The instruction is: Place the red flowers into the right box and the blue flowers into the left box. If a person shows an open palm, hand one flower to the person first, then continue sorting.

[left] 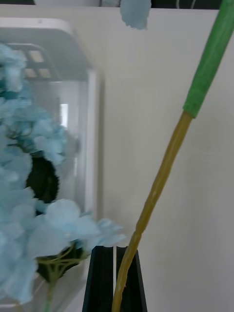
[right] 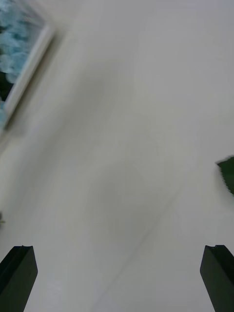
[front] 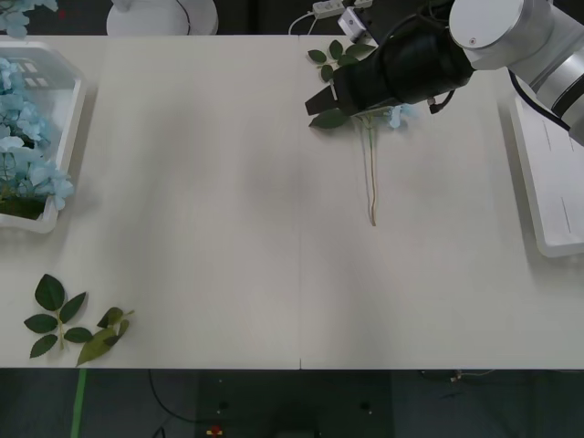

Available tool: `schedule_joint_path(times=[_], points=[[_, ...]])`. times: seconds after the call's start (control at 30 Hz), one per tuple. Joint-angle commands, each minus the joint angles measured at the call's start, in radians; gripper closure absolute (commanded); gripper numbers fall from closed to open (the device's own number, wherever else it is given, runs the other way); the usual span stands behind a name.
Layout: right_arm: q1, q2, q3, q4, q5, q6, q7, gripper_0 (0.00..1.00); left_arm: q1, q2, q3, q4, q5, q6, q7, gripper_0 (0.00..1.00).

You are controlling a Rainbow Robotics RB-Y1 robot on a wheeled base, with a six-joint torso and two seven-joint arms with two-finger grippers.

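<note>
The left box at the table's left edge holds several blue flowers. In the left wrist view my left gripper is shut on a tan-green stalk beside that box and its blue flowers; the stalk's head is mostly out of view. Another blue flower lies at the back of the table, with its stalk pointing toward me. My right gripper hovers open over its leaves, its black fingers spread wide above bare table. The right box stands at the right edge. Red flowers are out of view.
Loose green leaf sprigs lie near the front left corner. A green tape strip shows below the table's front edge. A leaf sits at the edge of the right wrist view. A power strip lies behind the table.
</note>
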State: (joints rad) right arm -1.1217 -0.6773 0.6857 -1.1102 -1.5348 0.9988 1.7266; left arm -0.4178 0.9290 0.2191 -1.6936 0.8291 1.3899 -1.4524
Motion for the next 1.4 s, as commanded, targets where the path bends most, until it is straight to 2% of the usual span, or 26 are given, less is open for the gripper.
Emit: schedule_joint_path(times=[0.03,0.33,0.63,0.73,1.0,1.2,1.33,1.4], points=[[-0.087,0.002,-0.014,0.093,0.097,0.027,-0.067,0.01,0.059,0.126,0.059,-0.008,-0.097,0.083,0.044,1.00],[-0.092,0.101,-0.014,0.256,0.301,0.034,-0.102,0.01,0.160,0.198,0.085,0.071,-0.255,0.063,0.037,1.00],[-0.092,0.206,-0.017,0.400,0.458,-0.011,-0.117,0.01,0.231,0.200,0.120,0.204,-0.304,-0.134,0.012,0.97],[-0.092,0.234,-0.017,0.435,0.490,-0.037,-0.122,0.01,0.231,0.200,0.120,0.212,-0.315,-0.141,0.009,0.93],[-0.095,0.291,-0.017,0.526,0.519,-0.137,-0.125,0.01,0.229,0.198,0.112,0.196,-0.315,-0.149,-0.002,0.56],[-0.095,0.317,-0.017,0.566,0.541,-0.192,-0.127,0.01,0.229,0.198,0.102,0.158,-0.314,-0.120,-0.010,0.37],[-0.095,0.332,-0.017,0.582,0.555,-0.209,-0.127,0.01,0.229,0.198,0.103,0.103,-0.311,-0.088,-0.013,0.31],[-0.095,0.344,-0.018,0.601,0.564,-0.227,-0.125,0.01,0.231,0.198,0.103,0.040,-0.266,-0.057,-0.010,0.21]])
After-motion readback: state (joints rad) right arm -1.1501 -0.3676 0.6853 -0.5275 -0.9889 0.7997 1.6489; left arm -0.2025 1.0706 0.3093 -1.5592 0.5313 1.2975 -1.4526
